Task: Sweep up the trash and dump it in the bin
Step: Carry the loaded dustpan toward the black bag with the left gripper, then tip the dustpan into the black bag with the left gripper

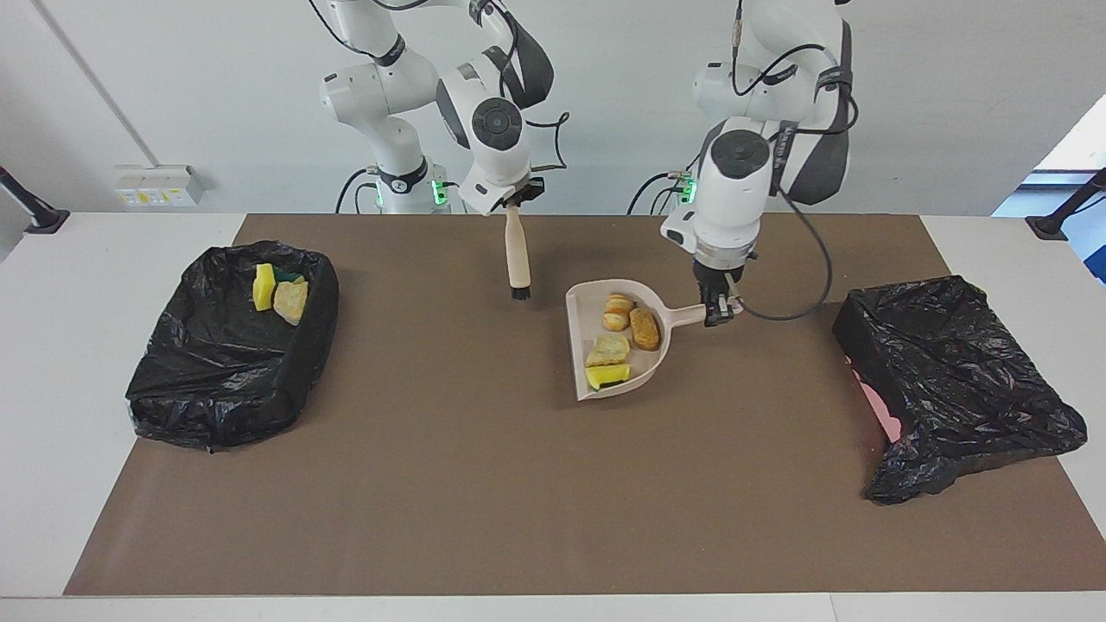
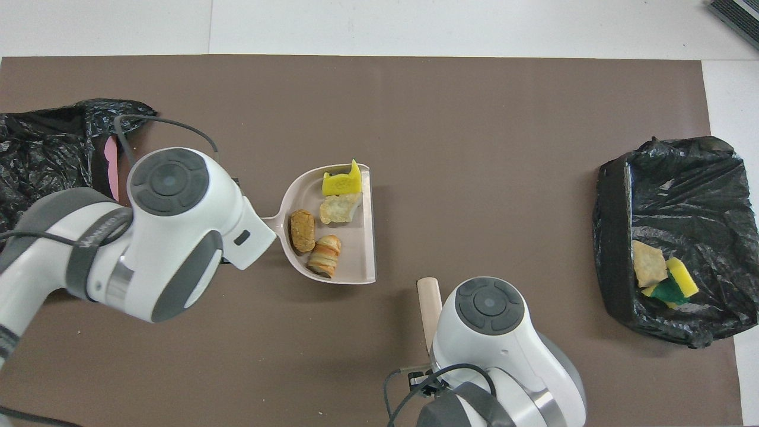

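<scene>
A beige dustpan [image 1: 581, 313] hangs level over the middle of the mat, and my left gripper [image 1: 717, 311] is shut on its handle. Several trash chunks [image 1: 624, 335] lie in it, tan, orange-brown and one yellow with a green face. The overhead view shows the same dustpan [image 2: 359, 255] and trash [image 2: 325, 224], with the left gripper hidden under its arm. My right gripper [image 1: 516, 200] is shut on the beige hand brush [image 1: 518, 255], which hangs bristles down over the mat, apart from the pan. Only the brush handle [image 2: 428, 308] shows from above.
A black-bagged bin [image 1: 233, 345] at the right arm's end holds a few yellow and tan chunks [image 1: 281, 294]; from above it is the bin [image 2: 670, 196]. A second black-bagged bin [image 1: 950, 380], pink at one edge, sits at the left arm's end. Brown mat [image 1: 484, 484] covers the table.
</scene>
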You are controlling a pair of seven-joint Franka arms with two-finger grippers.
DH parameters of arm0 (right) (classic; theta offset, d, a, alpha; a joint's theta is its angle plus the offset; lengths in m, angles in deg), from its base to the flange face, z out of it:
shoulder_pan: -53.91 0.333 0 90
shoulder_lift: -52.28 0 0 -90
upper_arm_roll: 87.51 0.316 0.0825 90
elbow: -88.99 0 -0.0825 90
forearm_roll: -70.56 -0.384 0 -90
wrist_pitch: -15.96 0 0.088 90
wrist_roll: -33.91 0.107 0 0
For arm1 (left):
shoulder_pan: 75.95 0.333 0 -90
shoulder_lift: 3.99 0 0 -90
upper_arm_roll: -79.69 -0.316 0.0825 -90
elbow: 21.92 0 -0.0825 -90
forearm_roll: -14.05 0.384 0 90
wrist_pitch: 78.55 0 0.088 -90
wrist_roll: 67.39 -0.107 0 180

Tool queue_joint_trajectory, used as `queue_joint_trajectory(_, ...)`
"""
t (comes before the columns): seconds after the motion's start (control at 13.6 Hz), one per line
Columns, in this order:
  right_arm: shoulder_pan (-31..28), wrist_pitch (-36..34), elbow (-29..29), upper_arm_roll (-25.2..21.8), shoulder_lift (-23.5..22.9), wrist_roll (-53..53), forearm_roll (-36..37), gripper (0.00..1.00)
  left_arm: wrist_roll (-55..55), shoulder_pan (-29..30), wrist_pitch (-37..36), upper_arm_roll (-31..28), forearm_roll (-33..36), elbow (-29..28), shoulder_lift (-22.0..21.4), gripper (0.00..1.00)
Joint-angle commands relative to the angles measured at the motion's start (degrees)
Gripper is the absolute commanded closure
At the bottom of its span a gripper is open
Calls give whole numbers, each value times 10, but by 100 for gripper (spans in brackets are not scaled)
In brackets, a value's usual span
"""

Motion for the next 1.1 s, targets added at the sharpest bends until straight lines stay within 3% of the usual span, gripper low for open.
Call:
queue_joint_trajectory(0.0, -4, 21, -21, 1, 9, 20, -15, 100, -87, 69, -37, 3, -22, -9, -49, 100)
queue_joint_trajectory(0.29, 27, 66, -21, 1, -19, 43, -15, 100, -181, 204, -81, 1, -43, 22, -61, 100)
queue_joint_trajectory(0.59, 74, 99, -23, 2, -38, 92, -44, 100, -252, 339, -69, -3, -60, 36, -59, 100)
queue_joint_trajectory(0.81, 90, 146, -48, 2, -47, 99, -48, 100, -254, 402, -28, -5, -54, 49, -51, 100)
queue_joint_trajectory(1.03, 92, 162, -72, 2, -43, 93, -48, 100, -252, 439, -32, -6, -20, 107, -22, 100)
